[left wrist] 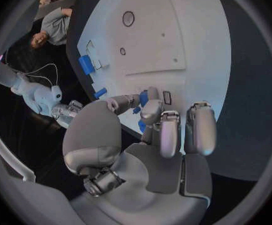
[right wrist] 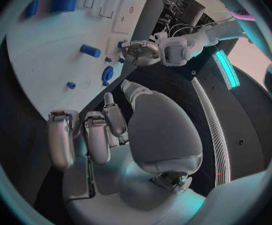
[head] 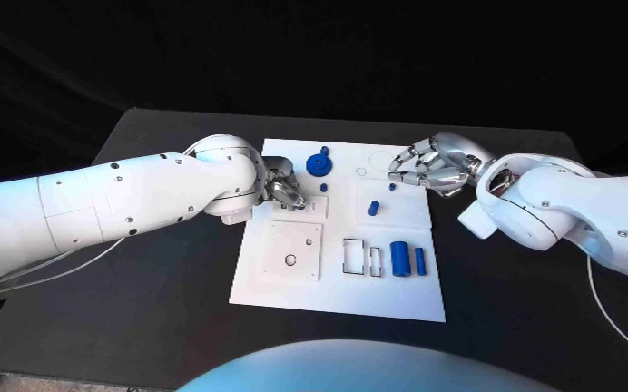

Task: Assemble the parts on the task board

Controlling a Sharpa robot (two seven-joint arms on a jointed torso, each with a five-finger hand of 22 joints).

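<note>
Black surface (head: 157,319) under a dark backdrop carries the white task board (head: 343,297) at its middle. On the board, two blue parts (head: 409,259) stand side by side in the slots of the near right corner, a short blue cylinder (head: 375,208) stands upright near the centre, and a round blue part (head: 318,164) sits toward the far edge. By my judgement the assembly is only partly done, with several outlined recesses not yet filled.

Left robot hand (head: 283,189) hovers over the board's left edge, fingers curled around a small blue piece (left wrist: 143,99); what that piece is I cannot tell. Right robot hand (head: 429,168) hangs over the far right corner, fingers loosely apart and holding nothing.
</note>
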